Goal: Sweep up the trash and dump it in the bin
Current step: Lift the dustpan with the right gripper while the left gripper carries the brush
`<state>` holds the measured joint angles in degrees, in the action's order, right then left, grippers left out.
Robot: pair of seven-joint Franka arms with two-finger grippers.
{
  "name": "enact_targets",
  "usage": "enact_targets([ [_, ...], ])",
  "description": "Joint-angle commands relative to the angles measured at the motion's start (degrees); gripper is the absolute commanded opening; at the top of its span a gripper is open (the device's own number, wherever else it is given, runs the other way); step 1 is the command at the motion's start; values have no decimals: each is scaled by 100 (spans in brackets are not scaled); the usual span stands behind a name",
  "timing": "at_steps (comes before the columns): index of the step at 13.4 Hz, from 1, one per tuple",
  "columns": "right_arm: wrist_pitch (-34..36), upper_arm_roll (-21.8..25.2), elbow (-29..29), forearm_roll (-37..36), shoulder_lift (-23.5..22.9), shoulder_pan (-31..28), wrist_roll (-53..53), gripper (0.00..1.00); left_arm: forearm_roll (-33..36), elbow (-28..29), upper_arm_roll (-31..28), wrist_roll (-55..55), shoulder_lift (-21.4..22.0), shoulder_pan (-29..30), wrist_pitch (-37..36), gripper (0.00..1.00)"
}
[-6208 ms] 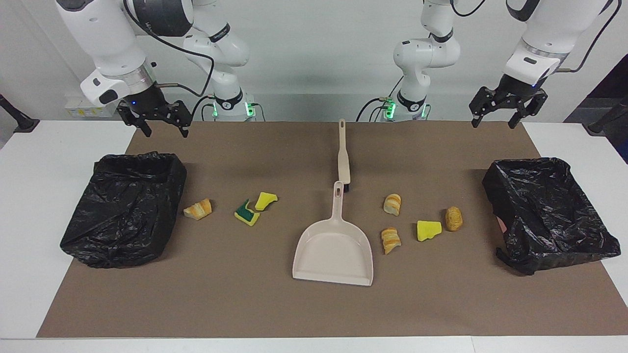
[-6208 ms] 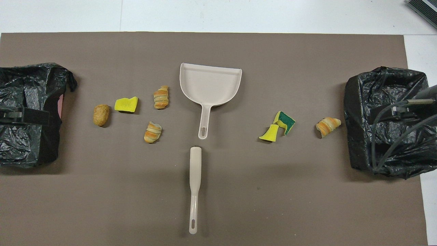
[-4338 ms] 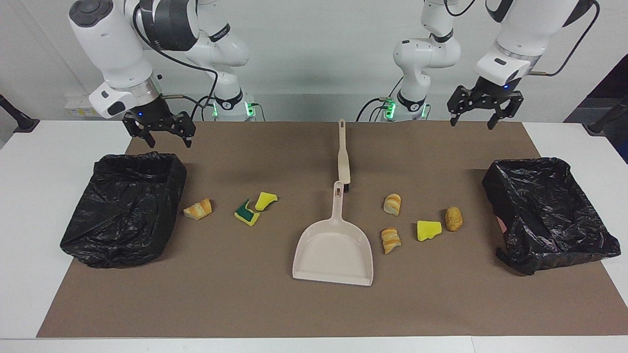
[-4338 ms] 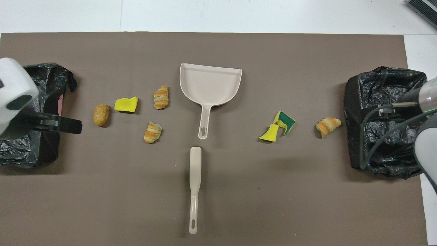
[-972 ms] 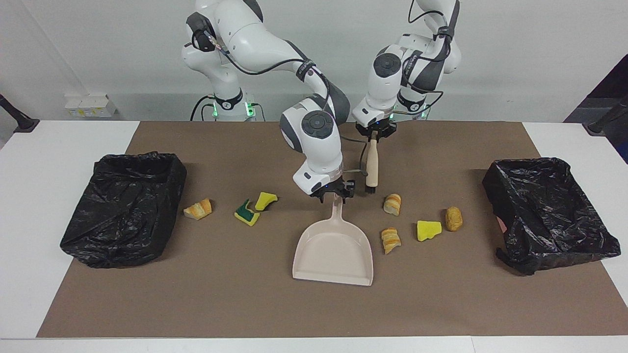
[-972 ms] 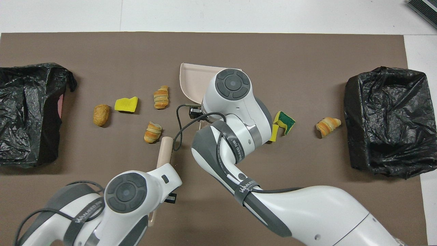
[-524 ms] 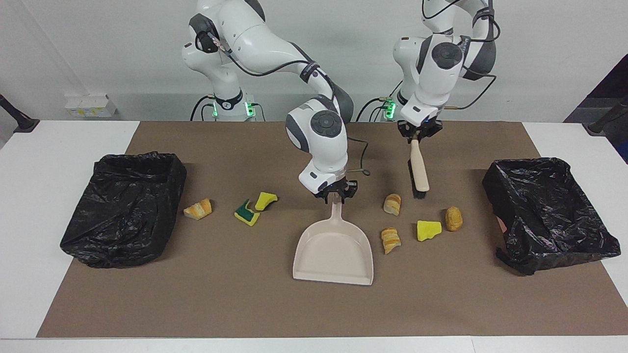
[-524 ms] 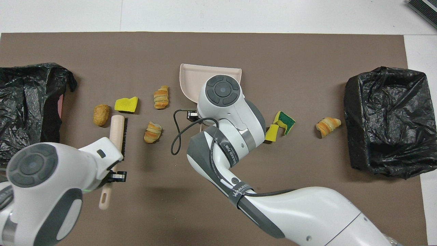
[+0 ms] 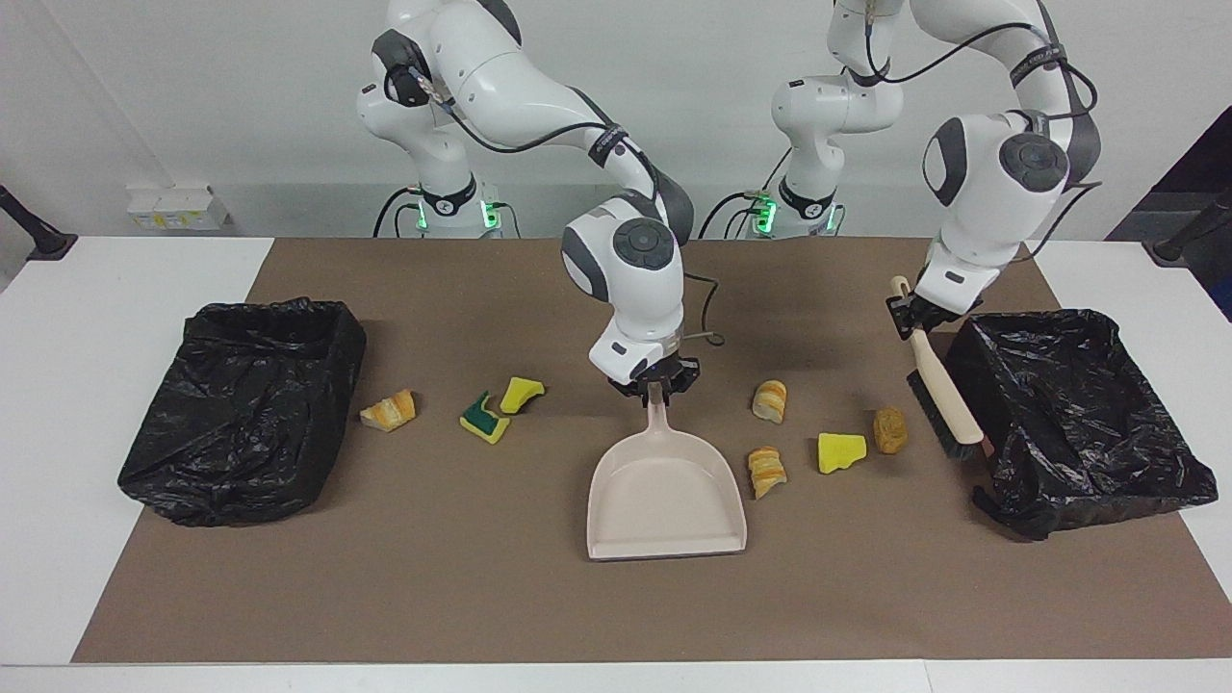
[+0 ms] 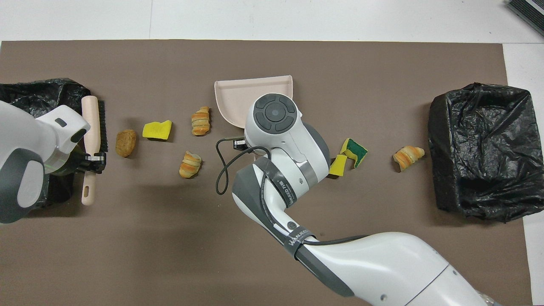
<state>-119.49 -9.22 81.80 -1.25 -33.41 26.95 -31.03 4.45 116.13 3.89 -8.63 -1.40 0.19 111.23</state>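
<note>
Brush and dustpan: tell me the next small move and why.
Probably the left gripper should draw the brush toward the dustpan, pushing the brown chunk first. The bristles sit beside that chunk, by the bin, and the right gripper holds the dustpan's handle.

Robotics lab: two white arms [image 9: 539,87] bolted at the top of the frame, brown mat [image 9: 481,597] covering a white table [image 9: 87,318], bare white wall [image 9: 192,96] upper left.
</note>
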Motion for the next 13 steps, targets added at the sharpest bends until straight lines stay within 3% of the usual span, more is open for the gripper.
enact_targets([
  [1,66,-53,204,28,360,-32,614,0,109,-222,76,-42,-344,156,-57,0],
  [7,1383,-53,441,72,950,-462,2605,0,-276,375,103,-121,-379,51,417,0],
  [13,1411,-44,740,55,1091,-778,5416,0,-1103,595,112,-261,-335,-545,470,0],
])
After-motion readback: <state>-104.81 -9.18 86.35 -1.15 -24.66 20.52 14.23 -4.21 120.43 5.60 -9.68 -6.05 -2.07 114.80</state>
